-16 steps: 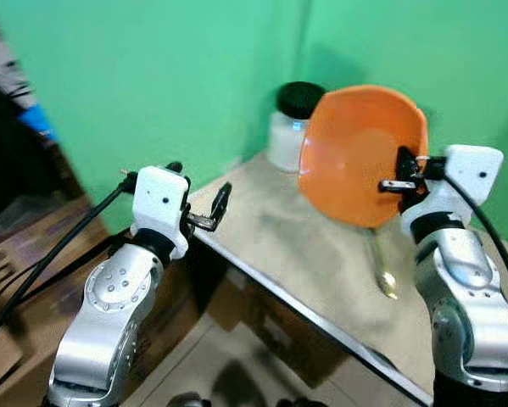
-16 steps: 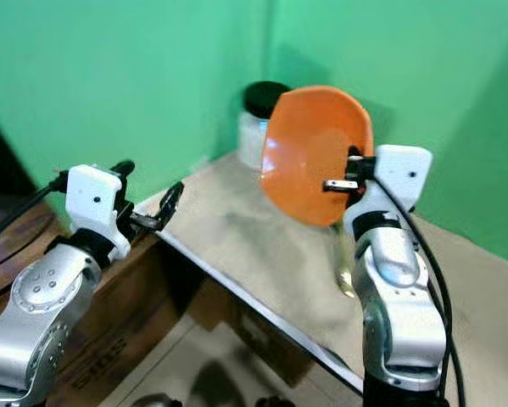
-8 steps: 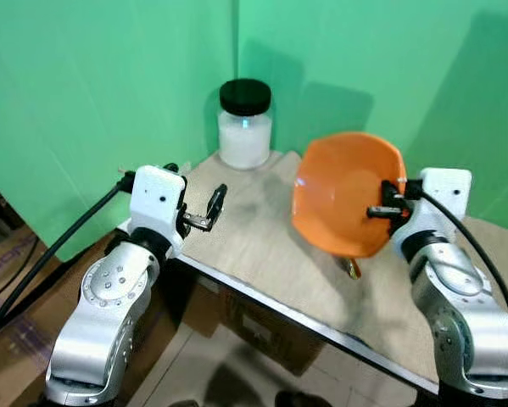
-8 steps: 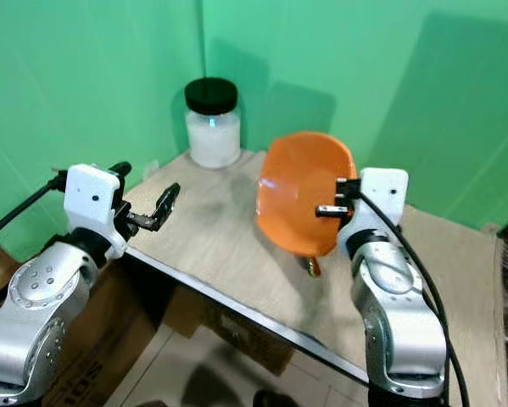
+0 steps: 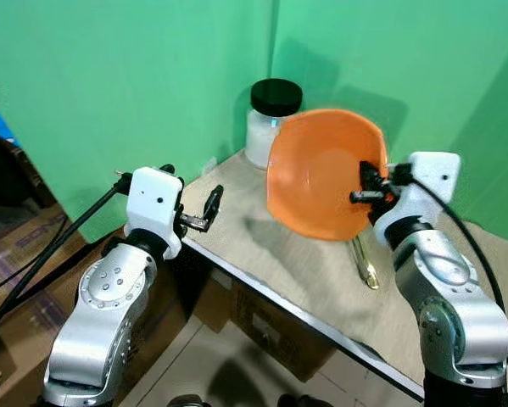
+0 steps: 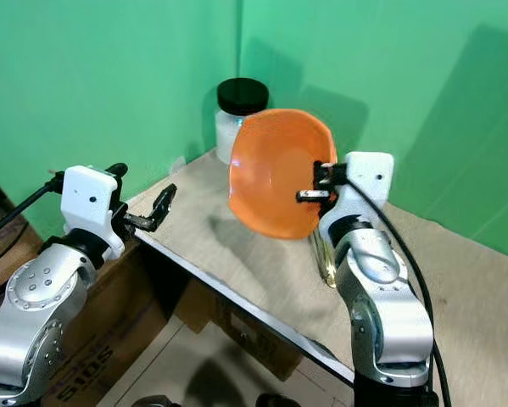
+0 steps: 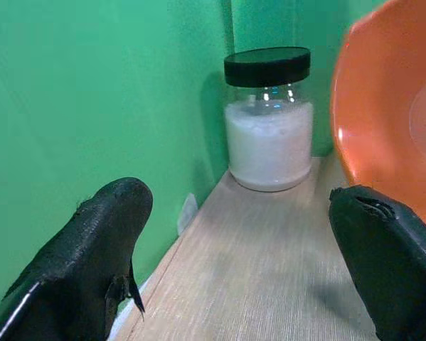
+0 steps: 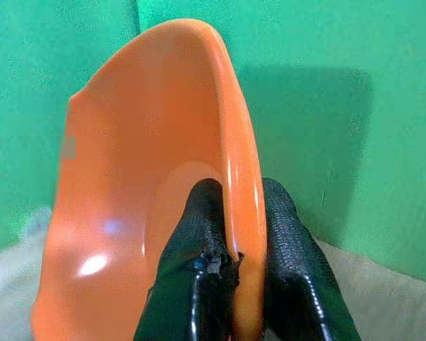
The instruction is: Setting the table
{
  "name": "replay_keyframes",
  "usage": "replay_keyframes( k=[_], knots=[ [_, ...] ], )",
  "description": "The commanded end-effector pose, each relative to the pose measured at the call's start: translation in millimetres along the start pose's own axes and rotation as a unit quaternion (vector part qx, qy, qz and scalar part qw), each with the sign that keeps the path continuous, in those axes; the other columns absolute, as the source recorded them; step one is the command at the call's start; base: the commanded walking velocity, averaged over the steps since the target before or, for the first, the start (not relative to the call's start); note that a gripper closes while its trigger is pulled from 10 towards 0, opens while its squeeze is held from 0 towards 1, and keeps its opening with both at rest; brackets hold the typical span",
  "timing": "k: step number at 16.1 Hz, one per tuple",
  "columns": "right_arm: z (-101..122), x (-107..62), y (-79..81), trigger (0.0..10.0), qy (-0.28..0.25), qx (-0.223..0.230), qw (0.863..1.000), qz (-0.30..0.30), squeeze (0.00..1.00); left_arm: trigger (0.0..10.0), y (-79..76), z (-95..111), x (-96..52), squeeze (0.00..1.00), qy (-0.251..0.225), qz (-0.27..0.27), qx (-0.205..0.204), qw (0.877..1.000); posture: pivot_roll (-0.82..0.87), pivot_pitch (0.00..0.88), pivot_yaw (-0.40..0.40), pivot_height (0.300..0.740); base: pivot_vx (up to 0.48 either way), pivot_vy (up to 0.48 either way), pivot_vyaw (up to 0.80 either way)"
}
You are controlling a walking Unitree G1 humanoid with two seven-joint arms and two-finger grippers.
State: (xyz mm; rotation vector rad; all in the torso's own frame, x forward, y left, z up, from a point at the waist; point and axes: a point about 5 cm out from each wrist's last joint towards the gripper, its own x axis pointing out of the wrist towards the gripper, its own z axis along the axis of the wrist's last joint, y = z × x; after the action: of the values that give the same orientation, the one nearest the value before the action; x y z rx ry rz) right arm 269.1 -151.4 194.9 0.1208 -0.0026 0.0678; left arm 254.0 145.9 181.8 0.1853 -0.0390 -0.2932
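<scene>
The only lettering I can make out is on the cardboard boxes (image 5: 16, 246) at the left, on the floor, and it's too blurred to read.

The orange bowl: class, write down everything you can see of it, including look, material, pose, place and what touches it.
The orange bowl is glossy and smooth, plastic by its look, with a wavy rim and nothing inside. It is held tipped on edge above the wooden table, its hollow facing the robot's left. The right gripper pinches its rim, one black finger inside, one outside. A white-filled jar with a black lid stands behind it by the green wall.
</scene>
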Motion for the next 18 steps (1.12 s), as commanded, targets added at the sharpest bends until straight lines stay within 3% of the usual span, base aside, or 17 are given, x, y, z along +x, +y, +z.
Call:
replay_keyframes(
  k=[1,9,14,15,18],
  knots=[
    [21,-2.4,-1.4,10.0,-0.055,0.008,0.998,-0.005,0.00,10.0,0.7,4,0.4,0.00,-0.010,-0.003,0.006,1.000,0.17,0.000,-0.034,0.740,0.000,0.000,0.00],
    [34,-9.1,-11.8,10.0,-0.117,0.063,0.990,-0.047,0.00,10.0,3.6,7,9.9,0.00,-0.023,-0.014,0.007,1.000,0.14,0.000,0.007,0.740,0.000,0.000,-0.78],
    [27,-5.8,-3.2,10.0,-0.091,0.050,0.994,-0.019,0.00,10.0,8.2,7,10.5,0.00,-0.022,0.004,0.008,1.000,0.15,0.000,-0.005,0.740,0.000,0.055,0.00],
    [27,-5.7,-3.0,10.0,-0.090,0.051,0.994,-0.018,0.00,10.0,9.1,8,10.4,0.00,-0.025,0.009,0.017,1.000,0.15,0.000,-0.009,0.740,0.000,-0.409,0.00],
    [26,-6.3,-2.6,10.0,-0.086,0.049,0.995,-0.013,0.00,10.0,11.1,5,9.3,0.00,-0.021,0.019,-0.007,1.000,0.15,0.000,-0.011,0.740,0.000,-0.320,0.00]
  ],
)
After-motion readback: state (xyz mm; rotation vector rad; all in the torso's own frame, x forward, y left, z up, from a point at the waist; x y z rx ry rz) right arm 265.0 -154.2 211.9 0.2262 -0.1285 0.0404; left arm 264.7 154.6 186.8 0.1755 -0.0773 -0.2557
